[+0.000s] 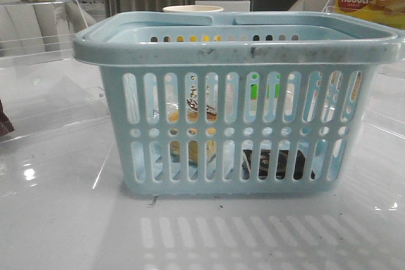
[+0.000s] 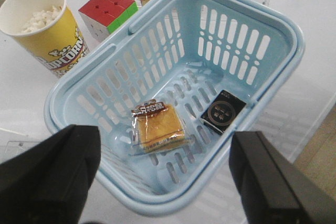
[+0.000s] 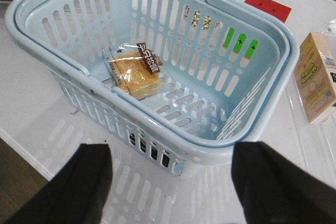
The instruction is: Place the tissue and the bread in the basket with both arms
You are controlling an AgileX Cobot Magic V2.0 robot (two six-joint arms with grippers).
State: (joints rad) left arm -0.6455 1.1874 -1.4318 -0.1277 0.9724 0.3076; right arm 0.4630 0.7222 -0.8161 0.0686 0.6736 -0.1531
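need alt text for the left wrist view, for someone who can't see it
A light blue basket holds wrapped bread and a dark tissue pack lying apart on its floor. The open left hand hovers above its rim. A popcorn cup and puzzle cube stand outside.

Light blue basket (image 2: 173, 85) with slotted, round-holed sides; golden yellow-brown bread (image 2: 157, 128), dark printed label; blackish tissue (image 2: 223, 111) with a grey circular motif. Upper left of the left wrist view: yellow popcorn cup (image 2: 44, 27); red, green and white cube (image 2: 107, 11).

Both grippers have broad, matte black jaws.
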